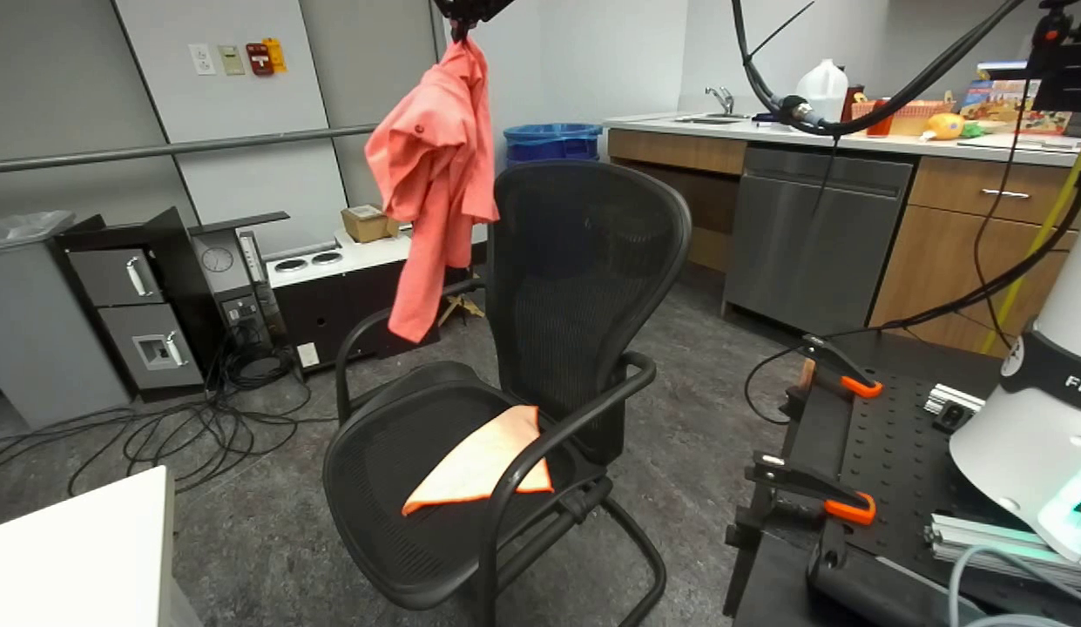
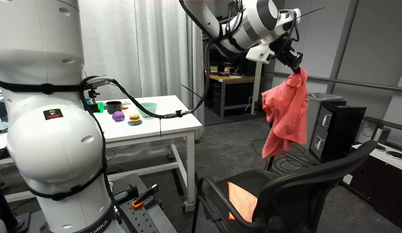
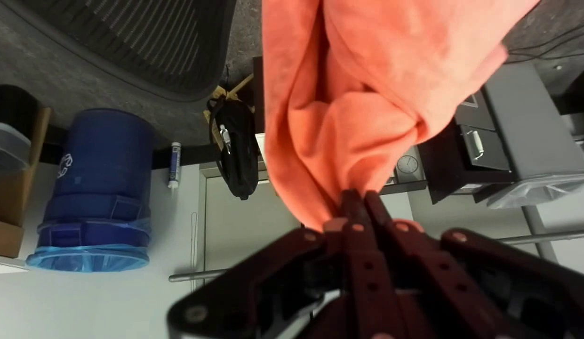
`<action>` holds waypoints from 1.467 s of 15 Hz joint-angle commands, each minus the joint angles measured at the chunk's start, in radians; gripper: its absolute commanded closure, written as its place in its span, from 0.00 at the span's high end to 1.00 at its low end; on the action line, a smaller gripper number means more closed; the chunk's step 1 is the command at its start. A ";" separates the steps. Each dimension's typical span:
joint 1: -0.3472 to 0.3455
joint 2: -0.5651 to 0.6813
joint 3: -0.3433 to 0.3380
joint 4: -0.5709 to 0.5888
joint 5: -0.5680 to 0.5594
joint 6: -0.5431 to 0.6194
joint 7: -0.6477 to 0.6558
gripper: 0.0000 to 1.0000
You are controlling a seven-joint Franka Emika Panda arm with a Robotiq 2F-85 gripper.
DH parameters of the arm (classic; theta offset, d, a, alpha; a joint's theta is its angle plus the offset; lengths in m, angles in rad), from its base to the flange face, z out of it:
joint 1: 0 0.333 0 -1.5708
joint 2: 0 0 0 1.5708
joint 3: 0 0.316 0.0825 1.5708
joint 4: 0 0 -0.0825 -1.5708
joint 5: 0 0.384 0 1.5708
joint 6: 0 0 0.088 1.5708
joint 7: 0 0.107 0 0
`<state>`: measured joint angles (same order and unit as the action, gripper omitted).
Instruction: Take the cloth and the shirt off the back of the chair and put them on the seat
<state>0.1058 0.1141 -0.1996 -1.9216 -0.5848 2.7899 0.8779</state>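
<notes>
The coral-pink shirt (image 1: pixel 444 165) hangs in the air from my gripper (image 1: pixel 460 33), bunched at the top with its lower end dangling. It also hangs there in an exterior view (image 2: pixel 288 113). In the wrist view, the gripper (image 3: pixel 362 195) is shut on the shirt (image 3: pixel 367 117). The light orange cloth (image 1: pixel 483 457) with darker orange edges lies on the black mesh seat (image 1: pixel 401 435). It also shows in an exterior view (image 2: pixel 242 200). The chair's back (image 1: pixel 584 252) is bare. The shirt hangs beside the back, on the armrest side, above the seat's level.
The chair's curved armrests (image 1: pixel 540 453) flank the seat. A white table corner (image 1: pixel 78 549) stands in front of the chair. A black bench with orange-tipped clamps (image 1: pixel 849 509) carries the robot base. A low toy stove (image 1: pixel 348 287) and a blue bin (image 1: pixel 553 142) stand behind the chair.
</notes>
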 commanded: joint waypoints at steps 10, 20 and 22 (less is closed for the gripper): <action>-0.088 -0.032 0.130 -0.137 0.569 -0.203 -0.504 0.90; -0.174 -0.102 0.098 -0.026 0.731 -0.632 -0.633 1.00; -0.182 -0.121 0.094 -0.016 0.714 -0.662 -0.621 1.00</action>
<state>-0.0580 0.0296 -0.1024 -1.9565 0.1468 2.1939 0.2578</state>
